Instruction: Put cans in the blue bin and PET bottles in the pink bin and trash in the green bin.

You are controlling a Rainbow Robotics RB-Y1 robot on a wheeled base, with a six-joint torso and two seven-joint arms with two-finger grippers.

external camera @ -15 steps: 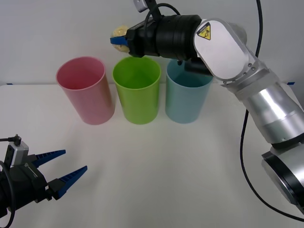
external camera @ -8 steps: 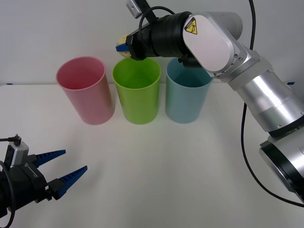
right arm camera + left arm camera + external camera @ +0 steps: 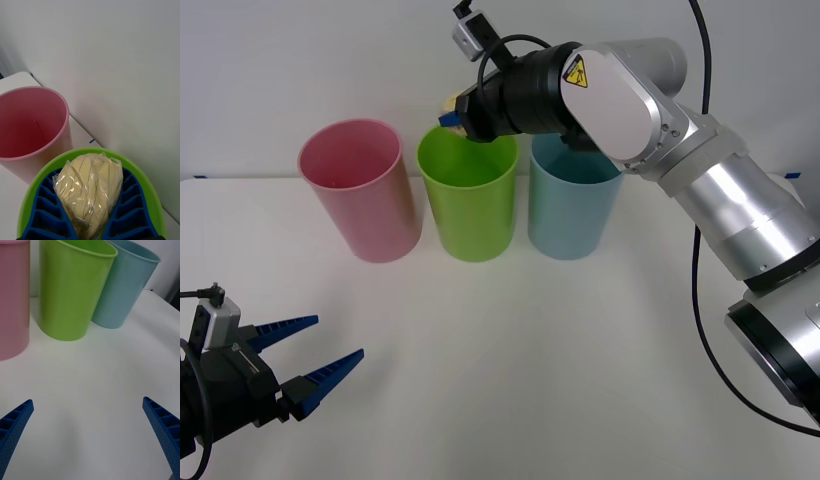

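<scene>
Trash [image 3: 89, 189]: pale-yellow wrinkled wad in clear film, clamped between the blue ribbed fingers of the right gripper [image 3: 457, 115], poised over the green bin's [image 3: 468, 203] back rim. Pink bin [image 3: 362, 190] to its left, blue bin [image 3: 572, 205] to its right, all upright on the white table [image 3: 530, 340]. Left gripper [image 3: 305, 362]: low near the table's front-left, fingers spread wide, holding nothing.

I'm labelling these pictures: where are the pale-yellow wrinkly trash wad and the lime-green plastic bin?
pale-yellow wrinkly trash wad [image 3: 89, 189], right wrist view, middle of its wrapped body.
lime-green plastic bin [image 3: 470, 212], front view, outer front wall.
</scene>
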